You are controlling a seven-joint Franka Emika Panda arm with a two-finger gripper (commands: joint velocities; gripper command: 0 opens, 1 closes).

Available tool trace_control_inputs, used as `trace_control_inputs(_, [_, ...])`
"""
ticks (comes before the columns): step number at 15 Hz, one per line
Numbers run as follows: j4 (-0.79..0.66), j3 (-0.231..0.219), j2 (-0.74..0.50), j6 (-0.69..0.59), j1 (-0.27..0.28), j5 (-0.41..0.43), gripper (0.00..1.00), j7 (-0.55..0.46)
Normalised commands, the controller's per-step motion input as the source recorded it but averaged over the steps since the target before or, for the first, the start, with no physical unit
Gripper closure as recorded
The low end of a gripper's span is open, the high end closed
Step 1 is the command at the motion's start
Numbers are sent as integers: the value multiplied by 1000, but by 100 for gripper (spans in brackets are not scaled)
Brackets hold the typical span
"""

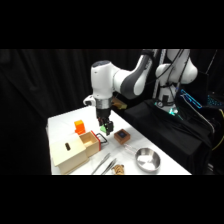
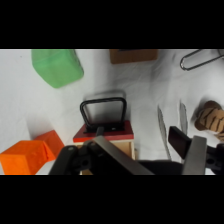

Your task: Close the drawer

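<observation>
White table (image 1: 60,125): drawer (image 1: 94,141) (light, rigid wood) slides freely; push its front face beside the handle (image 2: 104,114). Gripper (image 1: 105,125) finger spread indeterminate.

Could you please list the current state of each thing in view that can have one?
drawer: pulled partly out of its wooden box, handle toward the gripper.
gripper: hovering just above the drawer's handle; finger opening unclear.
metal bowl: upright, looks empty.
tongs: lying flat on the table.
orange block: resting on the table behind the box.
</observation>
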Motion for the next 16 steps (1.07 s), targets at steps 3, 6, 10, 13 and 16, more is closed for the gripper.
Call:
trace_control_inputs(3, [36, 59, 246, 344, -119, 194, 0, -282])
trace_control_inputs(6, [29, 105, 197, 328, -146, 205, 0, -291])
trace_control_inputs(10, [7, 130, 139, 339, -161, 185, 0, -275])
trace_control_inputs(13, [-9, 152, 107, 327, -170, 168, 0, -265])
trace_control_inputs(16, [25, 123, 142, 307, -126, 129, 0, -210])
